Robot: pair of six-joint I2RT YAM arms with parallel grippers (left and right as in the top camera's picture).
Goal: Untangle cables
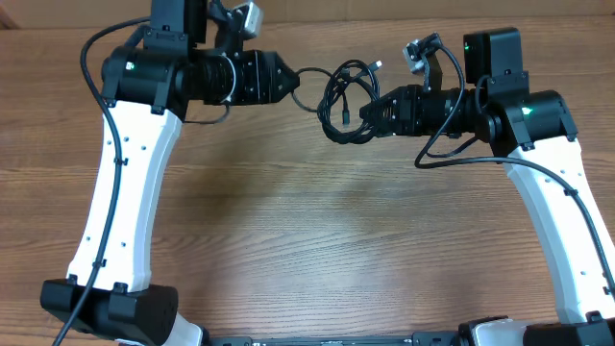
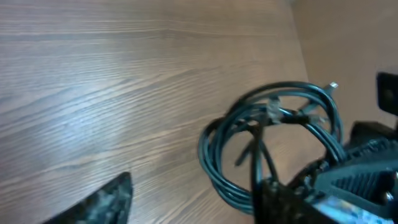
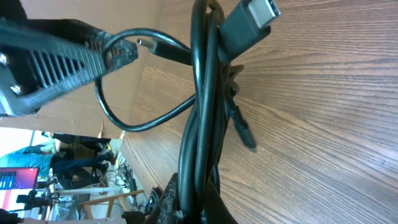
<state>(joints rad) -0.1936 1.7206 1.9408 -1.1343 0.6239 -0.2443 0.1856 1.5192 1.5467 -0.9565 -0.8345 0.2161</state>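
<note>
A: Black thin cords, the cables (image 1: pixel 346 96), hang as a loose knotted coil above the far middle of the table (image 1: pixel 307 240), between the two arms. One metal-tipped plug (image 1: pixel 378 65) sticks out at the top of the coil.

B: How would you expect them to handle?

A: Light and limp, I'd judge. They hold a soft curl, but they will sag and swing once let go. The jacket looks smooth, so a strand could slide through a weak pinch. The plug ends are the only stiff parts.

B: Who has hold of them?

A: The right gripper (image 1: pixel 367 113) is clamped on several strands together, where the coil runs down into its jaws. The left gripper (image 1: pixel 295 79) is at the other side of the coil, with its jaws parted. Its own camera shows bare wood between its fingers. One strand loops across to its tip, and I can't tell whether that strand is caught there or only resting.

B: Where would you take hold?

A: On a single strand just behind a plug, I think. The plug's shoulder would stop a slip. Grabbing the crossing itself risks pulling the knot tighter.
</note>
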